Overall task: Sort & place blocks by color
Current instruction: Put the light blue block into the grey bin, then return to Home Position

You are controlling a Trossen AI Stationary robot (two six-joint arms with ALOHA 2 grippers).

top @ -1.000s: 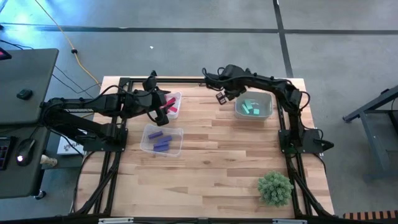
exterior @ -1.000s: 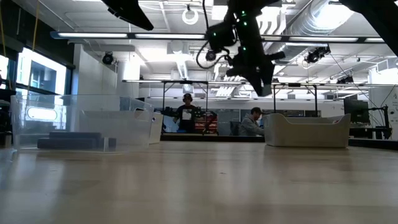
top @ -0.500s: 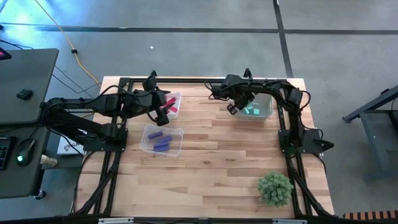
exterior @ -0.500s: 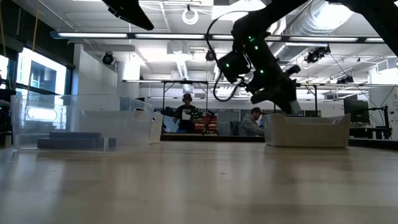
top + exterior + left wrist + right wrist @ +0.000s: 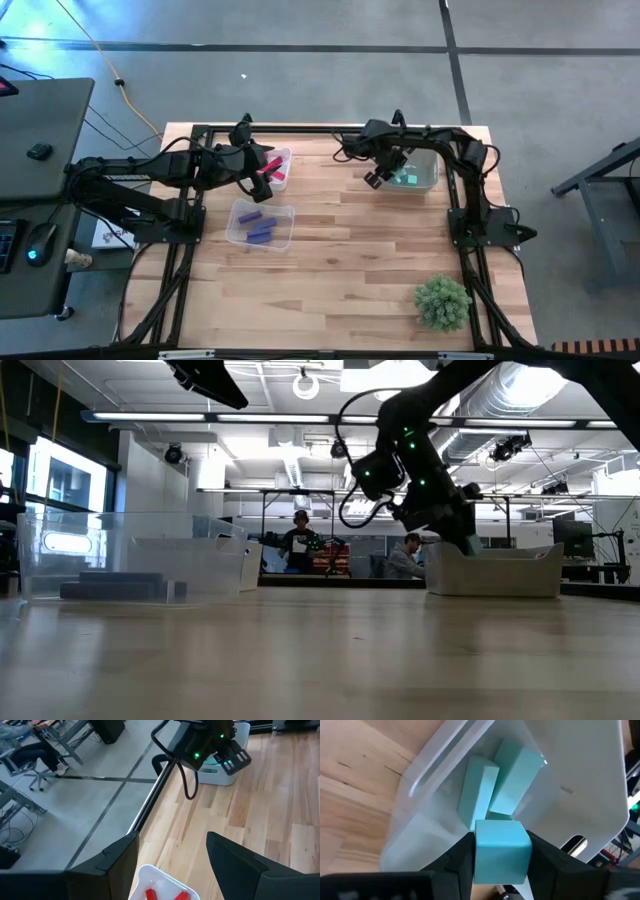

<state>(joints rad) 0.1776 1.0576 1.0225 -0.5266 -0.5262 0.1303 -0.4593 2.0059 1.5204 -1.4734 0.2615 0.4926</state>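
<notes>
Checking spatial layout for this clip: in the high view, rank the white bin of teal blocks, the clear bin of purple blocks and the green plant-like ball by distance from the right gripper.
1. White bin of teal blocks: directly beside the right gripper.
2. Clear bin of purple blocks: toward the left arm's side.
3. Green plant-like ball: near table edge, right side.

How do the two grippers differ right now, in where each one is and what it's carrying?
The right gripper hangs over the white bin of teal blocks and is shut on a teal cube; the left gripper is open and carries nothing. The left gripper sits above the bin with red blocks, while the right gripper's bin holds only teal ones. Both hang above a bin at the table's far side.
</notes>
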